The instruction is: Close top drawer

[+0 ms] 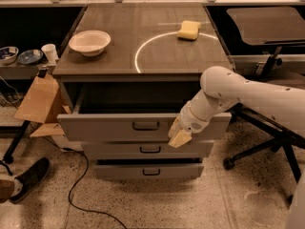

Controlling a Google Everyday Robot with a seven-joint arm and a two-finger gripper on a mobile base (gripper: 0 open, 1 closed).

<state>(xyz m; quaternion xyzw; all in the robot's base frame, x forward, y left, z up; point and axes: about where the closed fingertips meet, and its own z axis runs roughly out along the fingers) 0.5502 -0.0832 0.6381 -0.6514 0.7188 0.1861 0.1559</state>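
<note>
Risk I see: hand, grip state I can't tell, sits right of the handle against the top drawer, pulled out mid-frame, so an off-centre push may skew and jam it.

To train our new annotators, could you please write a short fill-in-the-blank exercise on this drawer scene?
1. The top drawer is ____.
2. The gripper is at that drawer's ____ panel, beside the handle.
3. Below it sit ____ shallower drawers.
Missing words: open; front; two.
</note>
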